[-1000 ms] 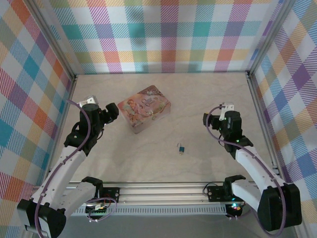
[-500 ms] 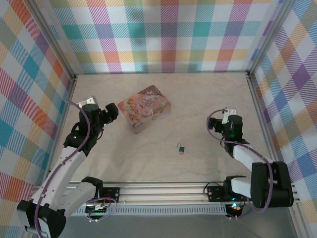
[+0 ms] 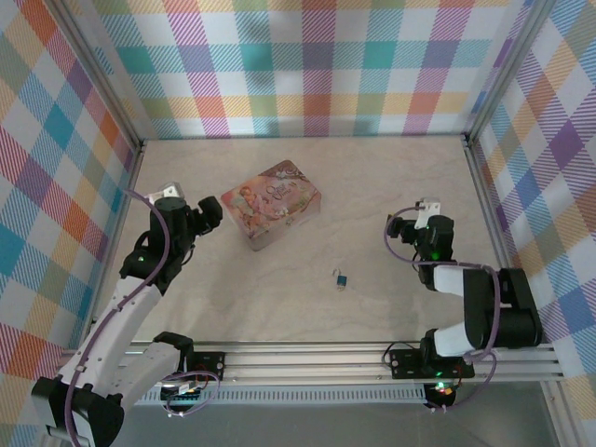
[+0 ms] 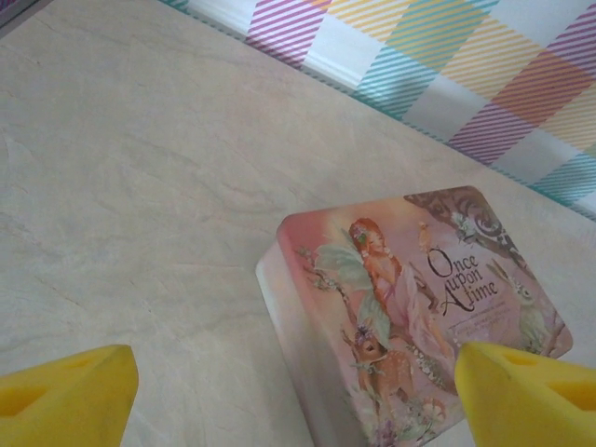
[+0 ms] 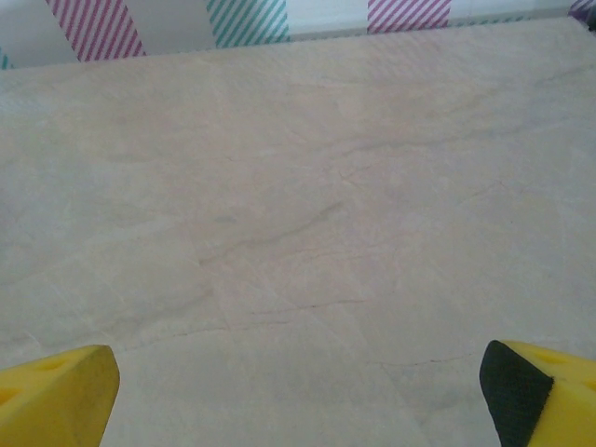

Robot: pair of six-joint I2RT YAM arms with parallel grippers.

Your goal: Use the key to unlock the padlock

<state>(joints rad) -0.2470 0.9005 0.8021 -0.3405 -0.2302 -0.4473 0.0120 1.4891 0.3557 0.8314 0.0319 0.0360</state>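
The tiny blue padlock (image 3: 343, 279) lies on the table's near middle, well apart from both arms. A thin dark bit sticks out at its upper left; I cannot tell whether that is the key or the shackle. My left gripper (image 3: 212, 212) hovers just left of the pink illustrated tin (image 3: 271, 203), open. In the left wrist view its yellow fingertips (image 4: 65, 396) stand wide apart, and the tin (image 4: 410, 298) lies ahead of the left gripper (image 4: 293, 396). My right gripper (image 3: 421, 223) is folded back at the right, open over bare table (image 5: 298, 396).
The beige table (image 3: 372, 177) is walled by plaid panels at the back and on both sides. An aluminium rail (image 3: 307, 354) runs along the near edge between the arm bases. In the right wrist view the striped back wall (image 5: 251, 19) shows far ahead.
The right arm has folded back toward its base, and its gripper has come down lower over the table. The left arm, the tin and the padlock have stayed put.
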